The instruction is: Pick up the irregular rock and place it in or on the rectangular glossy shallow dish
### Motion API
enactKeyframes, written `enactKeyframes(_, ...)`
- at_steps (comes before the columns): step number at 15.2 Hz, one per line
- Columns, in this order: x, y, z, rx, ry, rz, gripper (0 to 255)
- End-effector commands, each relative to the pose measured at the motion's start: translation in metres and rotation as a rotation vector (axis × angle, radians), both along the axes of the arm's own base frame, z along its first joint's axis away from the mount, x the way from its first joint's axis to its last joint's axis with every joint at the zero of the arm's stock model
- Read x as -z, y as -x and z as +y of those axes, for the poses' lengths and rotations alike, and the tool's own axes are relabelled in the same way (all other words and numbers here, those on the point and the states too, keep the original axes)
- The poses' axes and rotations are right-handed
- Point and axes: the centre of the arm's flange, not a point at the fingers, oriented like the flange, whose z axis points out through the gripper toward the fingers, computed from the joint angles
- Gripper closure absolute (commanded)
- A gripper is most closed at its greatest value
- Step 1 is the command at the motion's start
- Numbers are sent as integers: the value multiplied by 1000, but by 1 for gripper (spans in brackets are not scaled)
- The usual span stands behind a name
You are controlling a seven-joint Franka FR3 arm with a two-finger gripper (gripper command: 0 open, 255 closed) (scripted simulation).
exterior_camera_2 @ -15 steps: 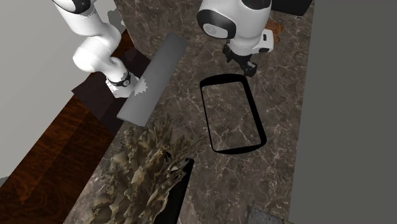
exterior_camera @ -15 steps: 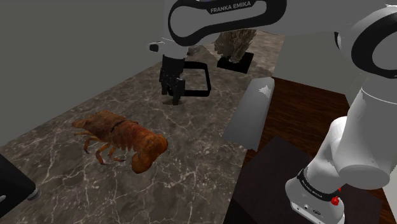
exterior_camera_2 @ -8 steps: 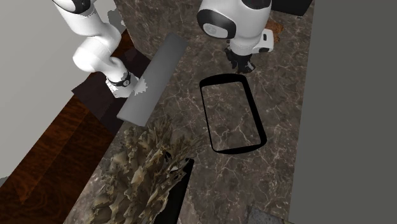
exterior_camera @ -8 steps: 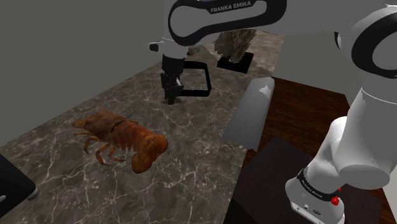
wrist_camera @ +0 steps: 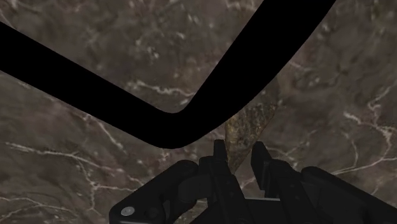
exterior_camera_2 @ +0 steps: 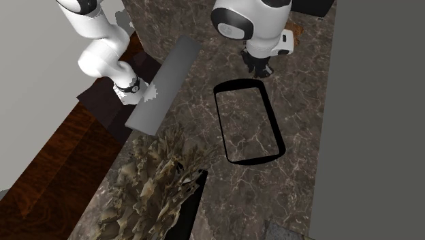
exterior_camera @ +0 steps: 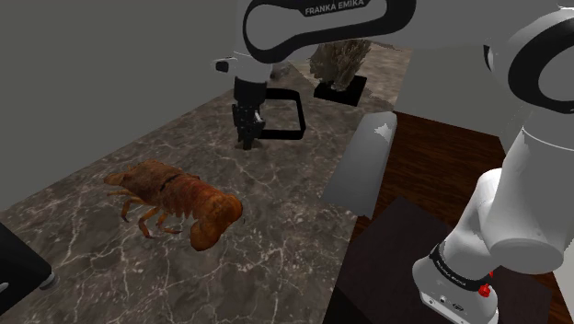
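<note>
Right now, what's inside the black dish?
Only marbled surface shows inside the dish; nothing lies in it. The tool grips the rock beside its rim and covers a bit of that end in the shoulder view.

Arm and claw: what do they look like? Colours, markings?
The arm has glossy white rounded links with dark joint bands. One dark band carries white FRANKA EMIKA lettering. A small red mark sits near the arm's base. The claw is all black, with two blocky fingers on a wider black body.
</note>
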Motion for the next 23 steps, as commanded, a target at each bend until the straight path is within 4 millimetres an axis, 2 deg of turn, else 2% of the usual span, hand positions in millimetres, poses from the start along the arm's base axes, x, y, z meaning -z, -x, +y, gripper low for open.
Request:
enactKeyframes(1, -10, 0, 0, 0, 0, 1, 255)
enactKeyframes(21, -114, 0, 0, 0, 0, 1, 255)
enactKeyframes(23, -113, -15, -22, 0, 0, 1, 255)
